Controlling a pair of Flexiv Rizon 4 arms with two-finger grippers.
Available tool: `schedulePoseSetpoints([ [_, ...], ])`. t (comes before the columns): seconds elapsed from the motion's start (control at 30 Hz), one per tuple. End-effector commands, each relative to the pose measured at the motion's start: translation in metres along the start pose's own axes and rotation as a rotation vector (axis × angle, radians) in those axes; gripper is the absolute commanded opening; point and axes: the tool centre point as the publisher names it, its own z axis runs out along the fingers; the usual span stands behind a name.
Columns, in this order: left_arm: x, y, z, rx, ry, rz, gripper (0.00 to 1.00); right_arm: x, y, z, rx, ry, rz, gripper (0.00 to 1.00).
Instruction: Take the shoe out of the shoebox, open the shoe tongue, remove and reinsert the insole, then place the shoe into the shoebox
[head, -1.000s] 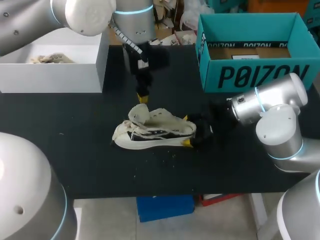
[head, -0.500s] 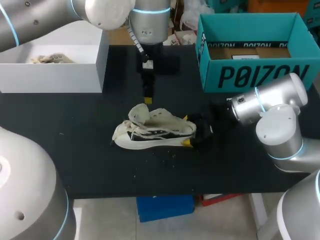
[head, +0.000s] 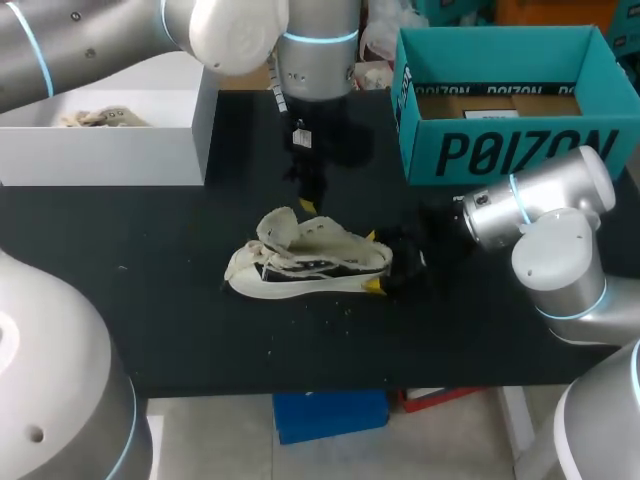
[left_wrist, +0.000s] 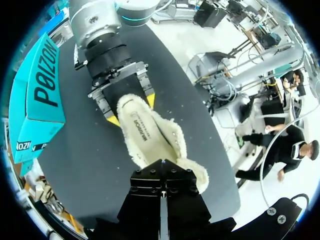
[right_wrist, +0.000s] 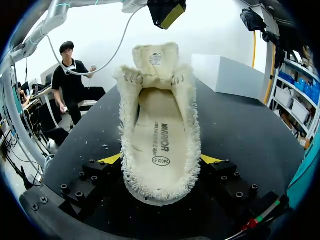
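A cream canvas shoe (head: 305, 262) stands upright on the black table (head: 150, 300), toe toward the left. My right gripper (head: 372, 262) is at the heel, with a yellow-tipped finger pressed against each side of it. In the right wrist view the shoe (right_wrist: 159, 115) runs straight out from between the fingers, its insole (right_wrist: 160, 145) in place and its tongue (right_wrist: 156, 57) standing up at the far end. My left gripper (head: 307, 206) hangs shut and empty just above the shoe's laced middle. It is also visible as the left gripper (right_wrist: 167, 12) beyond the tongue. The teal shoebox (head: 500, 150) stands open at the back right.
A white box (head: 110, 150) with pale material inside sits at the back left of the table. The table's front edge is close in front of the shoe. Small crumbs lie on the table near the sole.
My left arm has swung to the right and come slightly lower, so its shut gripper is nearer the shoe's upper. The right gripper and the shoe have not moved.
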Motion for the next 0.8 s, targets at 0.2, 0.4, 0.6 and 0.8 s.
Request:
schedulePoseSetpoints([
  [0.2,0.007,0.011,0.02,0.031,-0.036,-0.298,0.0,-0.001,-0.004,0.004,0.002,-0.001,0.002,0.0],
  [0.4,0.01,0.009,0.039,0.089,-0.047,-0.317,0.0,-0.001,-0.004,0.004,0.002,-0.001,0.002,0.0],
  [0.6,0.01,0.006,0.045,0.102,-0.014,-0.287,0.0,-0.001,-0.004,0.004,0.002,-0.001,0.002,0.0],
  [0.8,0.01,0.006,0.045,0.102,-0.014,-0.287,0.0,-0.001,-0.004,0.004,0.002,-0.001,0.002,0.0],
])
